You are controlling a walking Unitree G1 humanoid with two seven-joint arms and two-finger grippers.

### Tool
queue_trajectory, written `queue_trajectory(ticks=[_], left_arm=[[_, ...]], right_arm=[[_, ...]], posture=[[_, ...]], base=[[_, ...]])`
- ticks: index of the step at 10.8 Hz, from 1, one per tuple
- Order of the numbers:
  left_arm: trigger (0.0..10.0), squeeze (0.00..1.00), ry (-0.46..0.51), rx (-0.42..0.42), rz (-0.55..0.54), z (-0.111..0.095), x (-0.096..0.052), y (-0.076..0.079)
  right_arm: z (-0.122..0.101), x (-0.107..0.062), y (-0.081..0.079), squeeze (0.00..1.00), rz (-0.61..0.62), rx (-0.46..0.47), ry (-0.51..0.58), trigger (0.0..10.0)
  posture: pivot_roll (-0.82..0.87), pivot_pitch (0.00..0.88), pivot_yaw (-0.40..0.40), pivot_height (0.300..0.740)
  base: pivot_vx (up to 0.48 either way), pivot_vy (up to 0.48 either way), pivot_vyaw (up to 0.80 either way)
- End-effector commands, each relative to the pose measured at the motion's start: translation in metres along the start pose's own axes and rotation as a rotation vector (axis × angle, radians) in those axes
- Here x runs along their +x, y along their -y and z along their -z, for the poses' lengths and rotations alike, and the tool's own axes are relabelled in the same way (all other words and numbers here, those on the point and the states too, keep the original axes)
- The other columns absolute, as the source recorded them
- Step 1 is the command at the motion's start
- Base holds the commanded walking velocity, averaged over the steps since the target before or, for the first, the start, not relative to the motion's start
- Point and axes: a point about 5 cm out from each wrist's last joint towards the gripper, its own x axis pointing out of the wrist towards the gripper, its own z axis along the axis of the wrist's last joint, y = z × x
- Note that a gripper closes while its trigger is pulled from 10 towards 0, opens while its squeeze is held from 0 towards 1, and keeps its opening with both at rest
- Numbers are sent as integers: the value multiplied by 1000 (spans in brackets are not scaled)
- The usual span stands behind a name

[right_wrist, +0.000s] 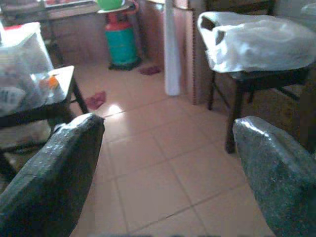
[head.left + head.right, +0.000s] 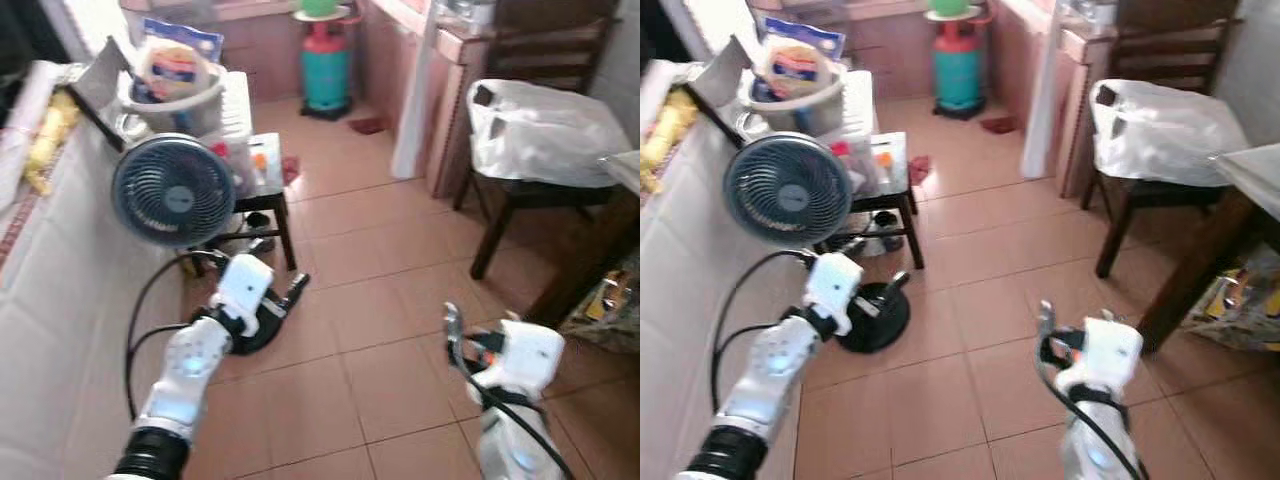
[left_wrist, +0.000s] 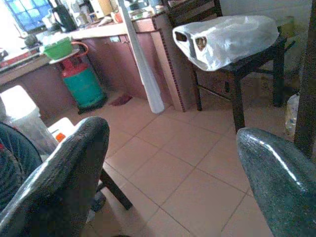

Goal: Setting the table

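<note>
- A white counter (image 2: 60, 290) was recorded along the far left, with a blue fan (image 2: 172, 190) standing beside it on a black base.
- The left gripper (image 2: 285, 297) was held out low over the tiled floor (image 2: 370, 270), near the fan base; its fingers (image 3: 59, 182) were seen spread wide, with nothing between them.
- A small dark table (image 2: 265, 170) was noted behind the fan, carrying a clear container of small items.
- A green gas cylinder (image 2: 325, 65) was noted at the back.
- The right gripper (image 2: 452, 330) was held over the floor, its fingers (image 1: 54, 173) likewise parted and empty.
- A dark chair (image 2: 520, 190) bearing a white plastic bag (image 2: 545, 130) was logged at the right; a table edge (image 2: 625, 170) was logged just beside it.
</note>
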Motion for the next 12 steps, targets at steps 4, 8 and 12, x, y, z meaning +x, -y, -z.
queue_trajectory(ticks=[4, 8, 12], left_arm=[[10000, 0, -77, -19, -48, 17, -8, 5], [10000, 0, -195, -75, -179, 43, -54, -9], [10000, 0, -136, -22, -152, 30, -53, -5]], right_arm=[[-2, 0, -7, 0, -85, -18, 5, 10000], [-7, -28, 14, 0, -44, -45, -13, 10000], [-3, -49, 8, 0, -54, -18, -68, 10000]], posture=[[133, 84, 13, 740], [124, 101, -31, 740], [121, 121, -41, 740]], base=[[0, 0, 0], [0, 0, 0], [0, 0, 0]])
